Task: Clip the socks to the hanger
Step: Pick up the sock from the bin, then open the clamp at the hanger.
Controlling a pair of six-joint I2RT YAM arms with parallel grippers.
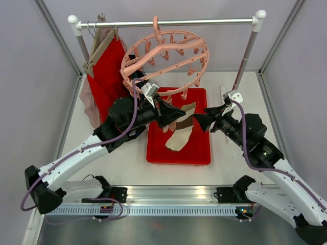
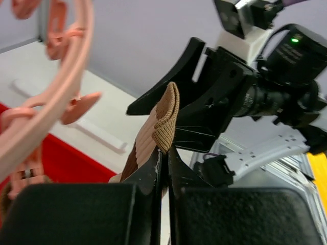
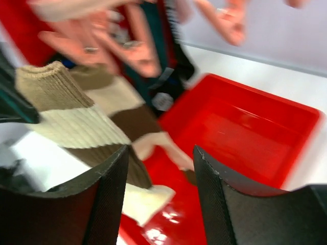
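Sock [image 1: 180,133] hung from the closed left claw [image 1: 176,115], pinched just under its ribbed cuff, its length trailing down and nearward to the red tray [image 1: 199,150]. Right claw [image 1: 200,119] stood open just right of the cuff, jaws pointing left at it without touching. Both claws were near the cuff, and the hanger [image 2: 76,71] hung above and to the far left, so the cuff would likely have to go up and away.
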